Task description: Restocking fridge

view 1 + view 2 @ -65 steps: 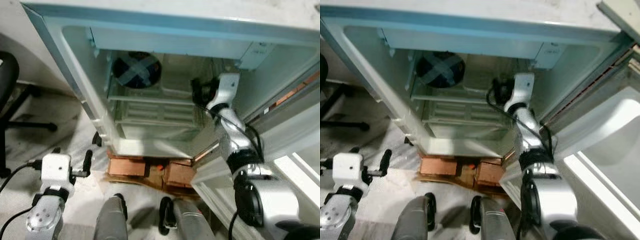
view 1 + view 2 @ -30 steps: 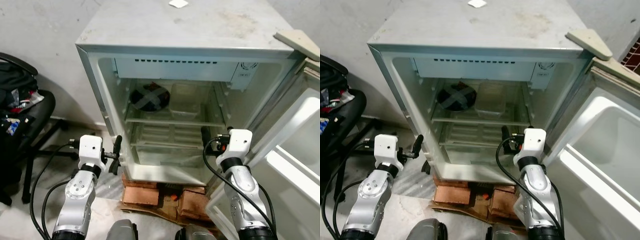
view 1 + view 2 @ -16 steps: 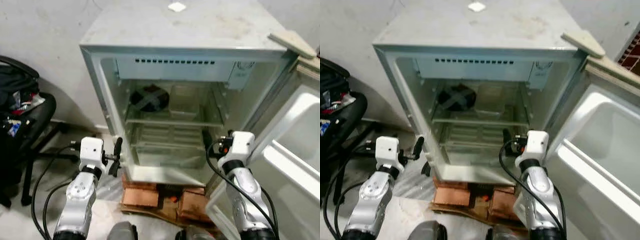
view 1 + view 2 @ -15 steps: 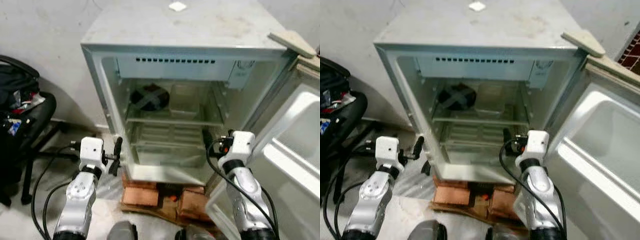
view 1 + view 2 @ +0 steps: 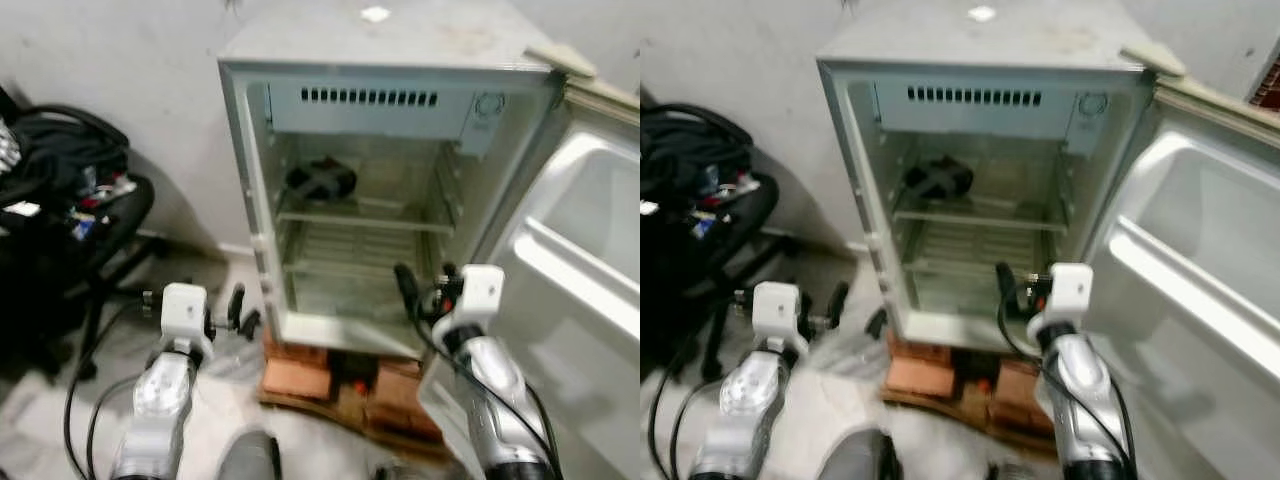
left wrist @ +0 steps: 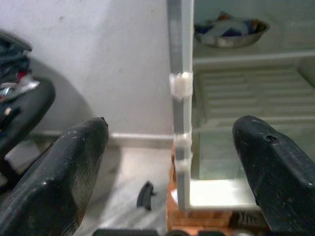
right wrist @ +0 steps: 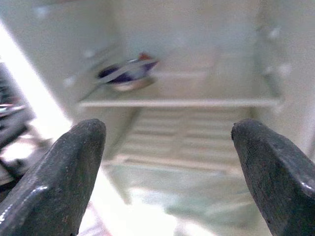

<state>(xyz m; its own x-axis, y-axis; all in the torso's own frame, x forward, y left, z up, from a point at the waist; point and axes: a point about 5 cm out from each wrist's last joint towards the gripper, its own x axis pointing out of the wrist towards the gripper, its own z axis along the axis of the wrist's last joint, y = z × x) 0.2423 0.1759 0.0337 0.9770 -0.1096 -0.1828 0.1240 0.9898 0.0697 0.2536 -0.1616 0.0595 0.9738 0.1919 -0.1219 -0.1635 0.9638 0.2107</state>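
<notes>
A bare grey wall and a pale floor frame a small fridge (image 5: 400, 180) that stands raised on bricks (image 5: 300, 378), its door (image 5: 580, 300) swung wide past the right gripper (image 5: 415, 290), which hangs just in front of the lower compartment with its two black fingers spread and nothing between them. The left gripper (image 5: 240, 315) sits low, outside the cabinet's near edge, fingers likewise spread and empty; its wrist view looks along the cabinet's front edge. Up and beyond the right gripper, on the upper shelf (image 5: 980, 215), rests a metal bowl (image 5: 937, 178) covered with something dark crossed by pale strips; the wrist views show its shiny rim (image 6: 231, 37) and what may be wrapped contents. Away from the left gripper's outer side stands a black chair (image 5: 70, 200) heaped with dark clutter. Nothing to stock is in either gripper. If the bowl is the item to deal with, it looks rigid and fairly light, but its steel wall would likely be slick, and the covering may be soft and give under pressure, so a pinch across the rim seems safer than pressing on top. The solid shelves look stiff, though an item set near their front edge might tip.
</notes>
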